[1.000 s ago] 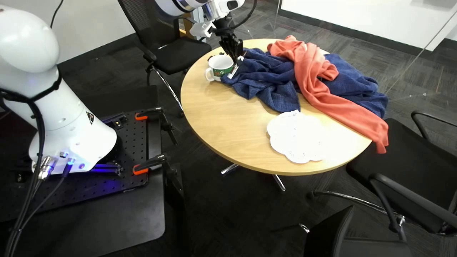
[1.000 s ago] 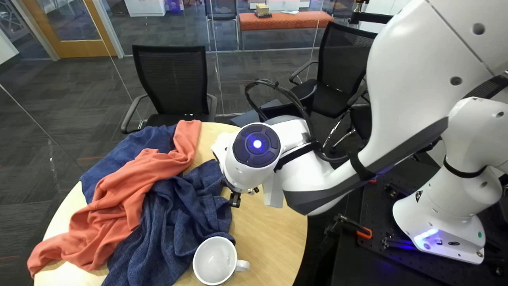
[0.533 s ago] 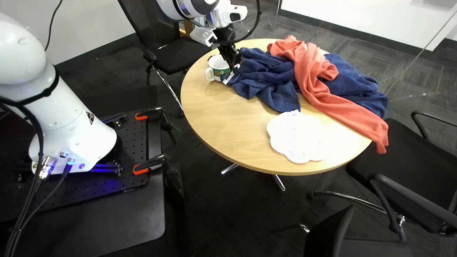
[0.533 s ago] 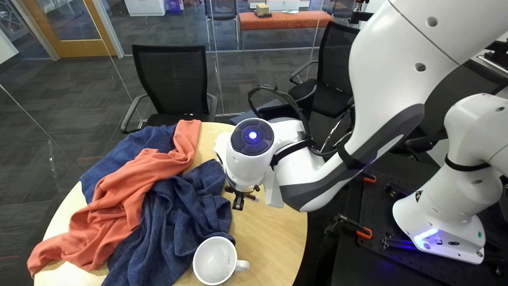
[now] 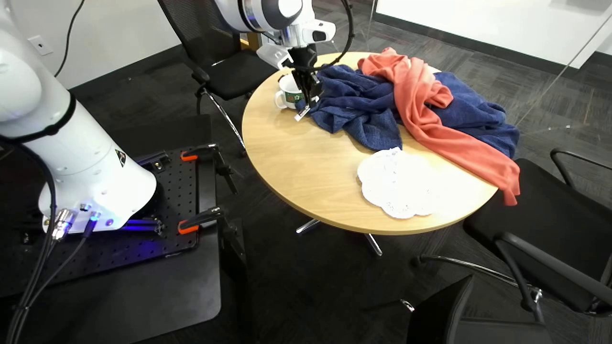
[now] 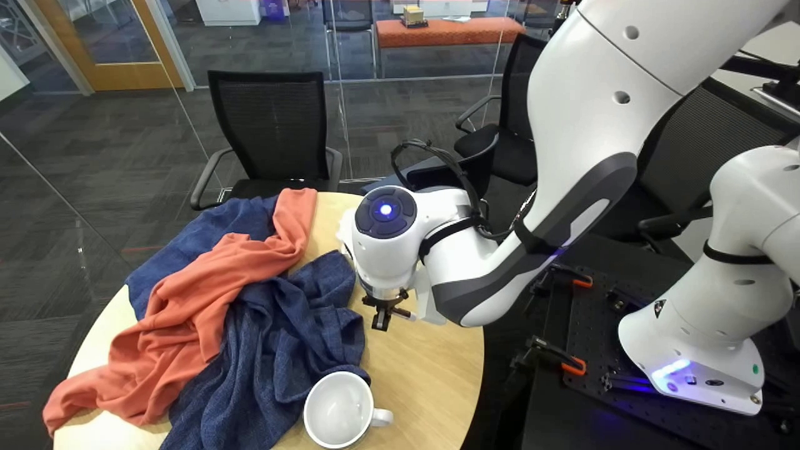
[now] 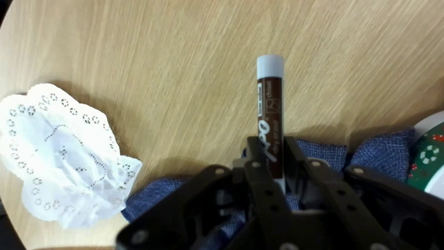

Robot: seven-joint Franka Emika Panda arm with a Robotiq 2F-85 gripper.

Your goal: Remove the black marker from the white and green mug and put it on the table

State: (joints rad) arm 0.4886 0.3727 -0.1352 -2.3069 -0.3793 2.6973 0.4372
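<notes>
The gripper is clamped on the dark marker, holding it outside the white and green mug, one pale end jutting out over the worktop. Whether the marker touches the worktop is hard to judge from here. The mug stands upright at the edge of the blue cloth; an orange cloth lies across that.

An orange cloth lies across rumpled navy cloth, near a white doily.
</notes>
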